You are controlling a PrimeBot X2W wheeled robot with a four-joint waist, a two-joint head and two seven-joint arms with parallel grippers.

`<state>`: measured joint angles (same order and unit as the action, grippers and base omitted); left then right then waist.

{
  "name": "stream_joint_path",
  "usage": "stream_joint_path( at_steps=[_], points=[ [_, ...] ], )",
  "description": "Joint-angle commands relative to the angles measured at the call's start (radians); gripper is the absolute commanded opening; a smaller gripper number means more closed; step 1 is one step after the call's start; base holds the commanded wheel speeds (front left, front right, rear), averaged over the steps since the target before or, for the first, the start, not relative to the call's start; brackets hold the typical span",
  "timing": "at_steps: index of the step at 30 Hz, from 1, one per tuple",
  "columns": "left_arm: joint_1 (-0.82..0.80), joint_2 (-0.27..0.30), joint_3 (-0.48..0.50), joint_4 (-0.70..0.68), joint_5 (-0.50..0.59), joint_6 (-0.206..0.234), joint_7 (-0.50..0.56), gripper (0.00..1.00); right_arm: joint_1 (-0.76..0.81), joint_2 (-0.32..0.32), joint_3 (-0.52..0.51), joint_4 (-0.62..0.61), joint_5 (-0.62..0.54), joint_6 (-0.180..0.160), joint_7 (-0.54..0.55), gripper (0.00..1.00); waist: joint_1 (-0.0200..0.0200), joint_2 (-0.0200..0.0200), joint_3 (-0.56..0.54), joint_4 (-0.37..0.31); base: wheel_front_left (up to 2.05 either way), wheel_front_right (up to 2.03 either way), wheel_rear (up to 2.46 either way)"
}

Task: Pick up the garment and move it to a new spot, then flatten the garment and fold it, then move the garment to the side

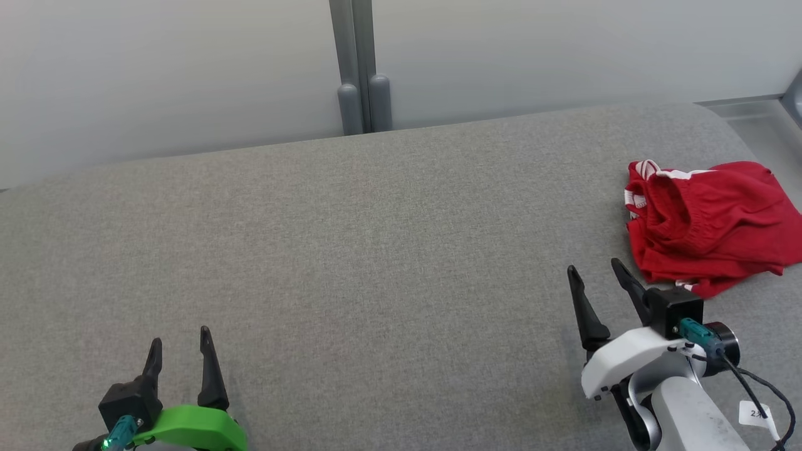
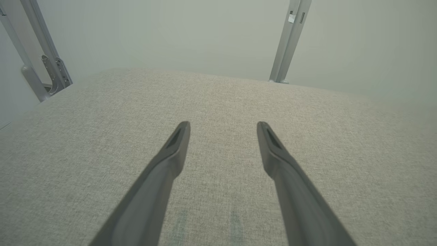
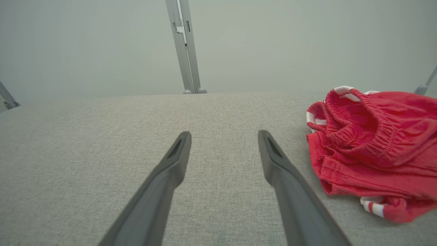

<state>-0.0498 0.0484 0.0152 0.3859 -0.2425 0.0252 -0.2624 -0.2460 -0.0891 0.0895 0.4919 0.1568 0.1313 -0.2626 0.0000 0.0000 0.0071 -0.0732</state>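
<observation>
The left hand (image 1: 180, 336) sits low at the near left, its two dark fingers (image 1: 210, 376) spread wide, pointing away and holding nothing, on a green mount (image 1: 188, 429). The right hand (image 1: 594, 266) reaches farther out on the right, fingers just as wide and empty, leaning slightly left, carried by a white wrist (image 1: 620, 360) and pale forearm (image 1: 689, 410).

garment (image 1: 711, 225): 1 | hands: 2 (left hand (image 1: 180, 336), right hand (image 1: 594, 265)) | table (image 1: 351, 250): 1
</observation>
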Motion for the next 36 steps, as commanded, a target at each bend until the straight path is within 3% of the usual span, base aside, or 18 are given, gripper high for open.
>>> stream_joint_path(
  at_steps=[1, 13, 36],
  points=[
    [0.018, 0.005, 0.002, -0.003, 0.002, -0.004, -0.002, 1.00, 0.017, 0.000, 0.004, -0.007, -0.012, -0.001, -0.003, 1.00, 0.0000, 0.0000, -0.009, 0.000, 0.00, 0.00, 0.00],
    [0.033, 0.005, -0.016, 0.008, 0.038, -0.022, -0.002, 1.00, 0.048, 0.018, -0.005, -0.026, -0.099, -0.002, -0.003, 1.00, 0.0000, 0.0000, -0.031, 0.009, 0.00, 0.00, 0.00],
    [0.035, 0.005, -0.039, 0.017, 0.035, -0.031, -0.002, 1.00, 0.065, 0.031, -0.036, -0.014, -0.116, -0.002, -0.003, 1.00, 0.0000, 0.0000, -0.028, 0.021, 0.00, 0.00, 0.00]
  ],
)
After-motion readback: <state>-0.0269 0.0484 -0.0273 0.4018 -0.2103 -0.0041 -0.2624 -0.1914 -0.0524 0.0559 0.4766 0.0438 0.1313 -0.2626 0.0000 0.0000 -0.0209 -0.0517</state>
